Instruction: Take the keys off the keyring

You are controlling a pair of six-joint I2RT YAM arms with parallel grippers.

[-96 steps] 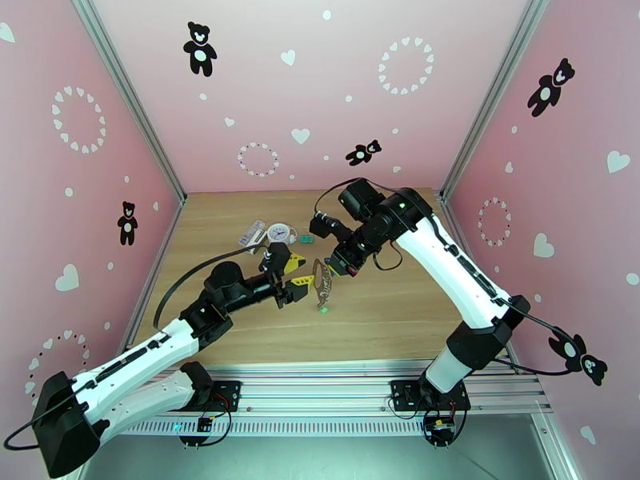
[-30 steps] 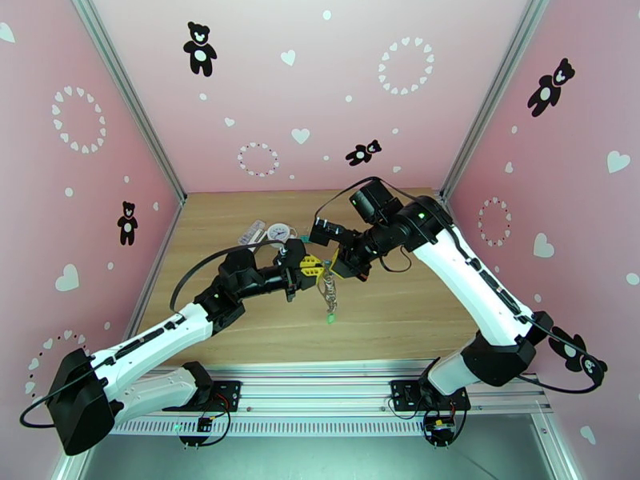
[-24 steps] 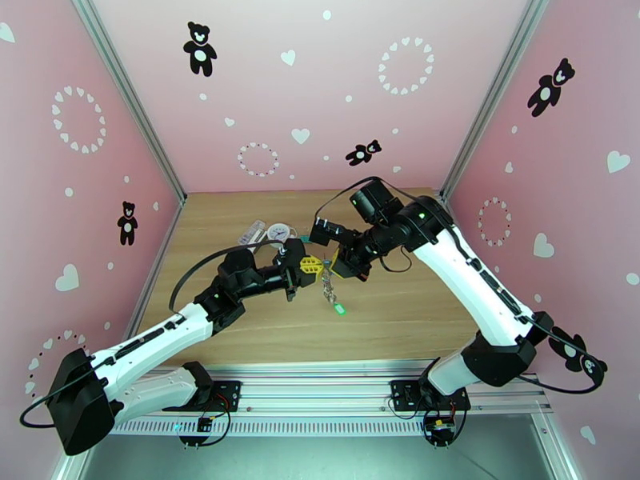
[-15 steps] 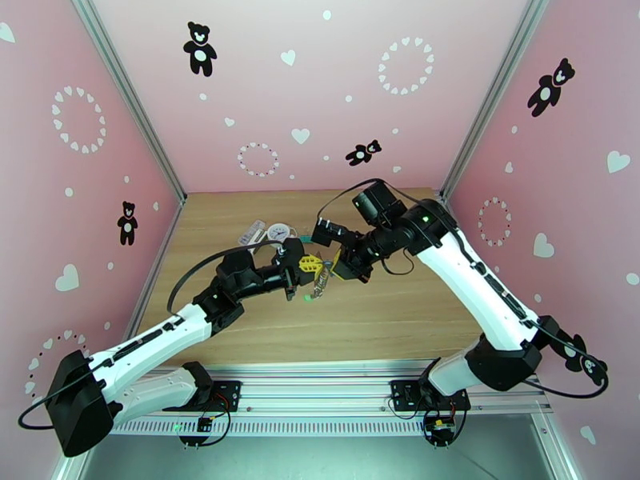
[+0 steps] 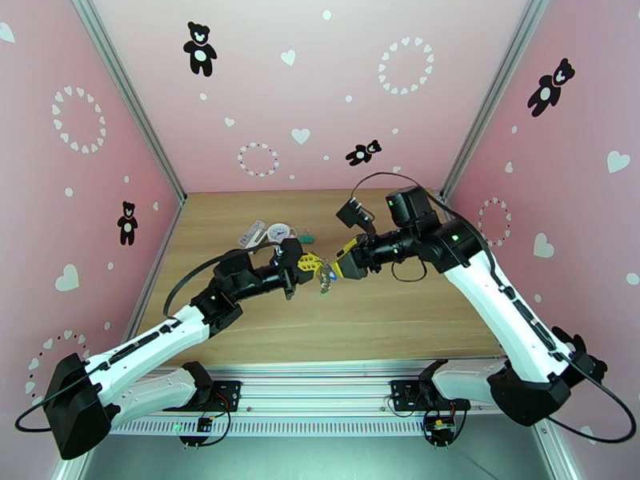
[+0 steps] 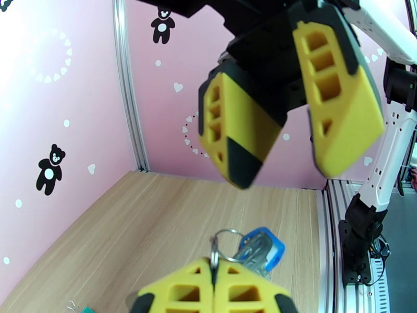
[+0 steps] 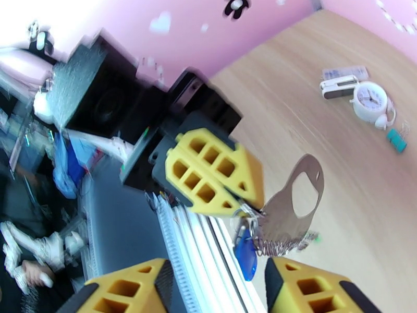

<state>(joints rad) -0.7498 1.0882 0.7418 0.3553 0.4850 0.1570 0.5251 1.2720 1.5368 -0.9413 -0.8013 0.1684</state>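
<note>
My left gripper (image 5: 314,266) is shut on a small metal ring of the keyring (image 5: 325,274) and holds it above the table's middle. In the left wrist view its yellow fingertips (image 6: 229,288) pinch the ring (image 6: 225,240), with the blue-headed key (image 6: 261,250) hanging just beyond. The right wrist view shows the left gripper (image 7: 242,202) carrying the grey strap loop (image 7: 284,215), the blue key (image 7: 245,259) and a blurred green bit (image 7: 313,238). My right gripper (image 5: 344,270) stands open just right of the keyring, with nothing between its fingers (image 6: 339,100).
A round white clock (image 5: 278,232), a white bar-shaped item (image 5: 252,232) and a teal binder clip (image 5: 305,235) lie at the back left of the wooden table (image 5: 384,314). Pink walls enclose three sides.
My right gripper has opened, let go of the keyring and drawn back to the right. My left gripper has shut on the ring, and the keyring now hangs from it alone.
</note>
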